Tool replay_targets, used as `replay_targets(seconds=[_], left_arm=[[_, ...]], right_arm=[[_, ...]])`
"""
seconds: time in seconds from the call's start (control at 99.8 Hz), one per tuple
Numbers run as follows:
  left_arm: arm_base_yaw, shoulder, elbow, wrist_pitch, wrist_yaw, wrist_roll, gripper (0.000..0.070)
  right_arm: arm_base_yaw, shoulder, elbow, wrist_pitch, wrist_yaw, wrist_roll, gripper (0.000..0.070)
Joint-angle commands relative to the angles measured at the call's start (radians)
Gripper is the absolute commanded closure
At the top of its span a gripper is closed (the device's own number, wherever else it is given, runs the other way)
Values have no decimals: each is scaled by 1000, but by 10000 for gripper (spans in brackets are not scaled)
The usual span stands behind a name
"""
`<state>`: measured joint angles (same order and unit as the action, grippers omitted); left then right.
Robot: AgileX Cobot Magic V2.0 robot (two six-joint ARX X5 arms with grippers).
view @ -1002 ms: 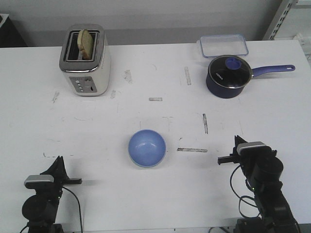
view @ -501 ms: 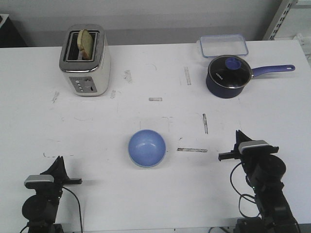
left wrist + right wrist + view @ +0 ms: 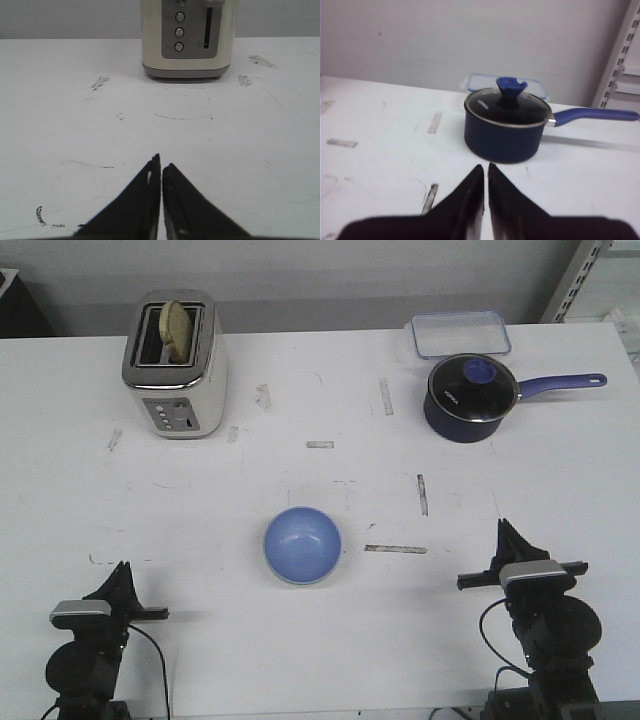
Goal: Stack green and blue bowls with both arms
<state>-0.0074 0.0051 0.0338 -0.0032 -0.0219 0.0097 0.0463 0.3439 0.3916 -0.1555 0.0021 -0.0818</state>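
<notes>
Lab: scuffed white table point(image 3: 300, 640), shelving point(image 3: 620, 75)

One blue bowl point(image 3: 303, 545) sits on the white table point(image 3: 560, 470) — only this single bowl can be counted in the front view, its rim showing no clear second colour. One cream toaster point(image 3: 176, 365) holds one slice of toast point(image 3: 178, 327). One dark navy saucepan point(image 3: 472, 397) carries one glass lid point(image 3: 473, 377) and one long blue handle point(image 3: 562, 384). One clear plastic container point(image 3: 458, 333) lies behind it. Two black robot arms — left arm point(image 3: 88, 650), right arm point(image 3: 545, 630) — each end in one gripper.
</notes>
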Motion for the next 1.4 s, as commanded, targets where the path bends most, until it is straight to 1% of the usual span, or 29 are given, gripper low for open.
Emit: replay_targets(seconds=[0.0,0.19,0.27,0.371,0.391,0.451,0.531,0.711,1.392], left_arm=[[1,-2,-21,12,0,5,699],[1,-2,-21,12,0,5,699],[1,-2,-21,12,0,5,699],[1,-2,-21,12,0,5,699],[1,-2,-21,12,0,5,699],[1,-2,-21,12,0,5,699],[1,-2,-21,12,0,5,699],[1,-2,-20,12,0,5,699],[1,-2,-20,12,0,5,699]], right_arm=[[-2,-39,-51,14,3,10,699],[-2,-185,-246,80,3,85,699],[-2,-245,-318,112,2,93,699],[-3,-327,-381,100,2,95,699],[-5,-345,-379,69,2,93,699],[-16,-343,-379,52,6,92,699],[-44,-343,-379,51,5,95,699],[-103,-343,-379,50,5,136,699],[-105,-343,-379,50,5,132,699]])
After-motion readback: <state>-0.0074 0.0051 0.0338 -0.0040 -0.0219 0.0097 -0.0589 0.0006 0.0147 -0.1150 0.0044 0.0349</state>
